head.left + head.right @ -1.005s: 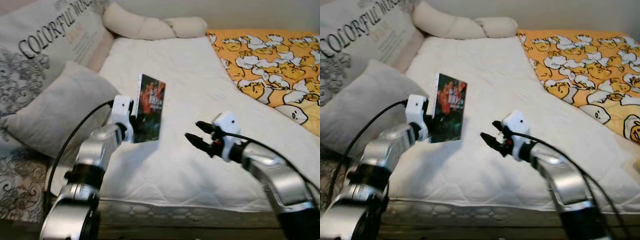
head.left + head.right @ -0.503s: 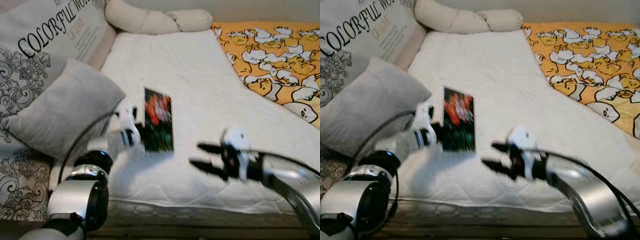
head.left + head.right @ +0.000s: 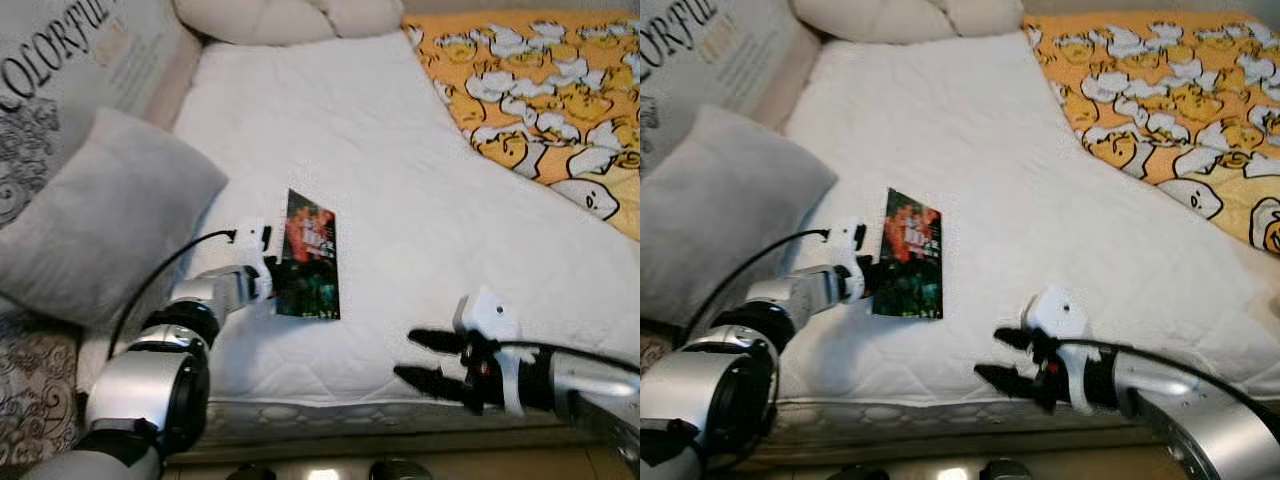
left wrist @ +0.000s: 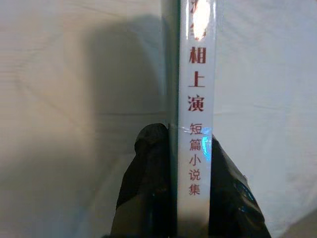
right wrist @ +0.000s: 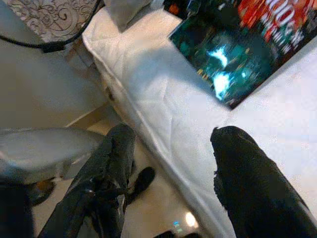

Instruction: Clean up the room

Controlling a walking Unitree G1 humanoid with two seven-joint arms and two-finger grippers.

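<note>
Left eye view: the left gripper [image 3: 272,277] grasps a book [image 3: 310,256] with a dark red-and-green cover by its spine edge, holding it over the white mattress [image 3: 380,150] near the front edge. A grey pillow [image 3: 95,230] lies at nine o'clock from the book; an orange duck-print blanket [image 3: 540,95] spreads at one o'clock. The right gripper [image 3: 425,361] hovers at five o'clock from the book, fingers spread apart, holding nothing.

Left wrist view: two black fingers [image 4: 148,183] pinch the book's white spine, printed with red characters.

Right wrist view: the parted fingers [image 5: 247,183] frame the mattress edge, the book's cover beyond them.
</note>
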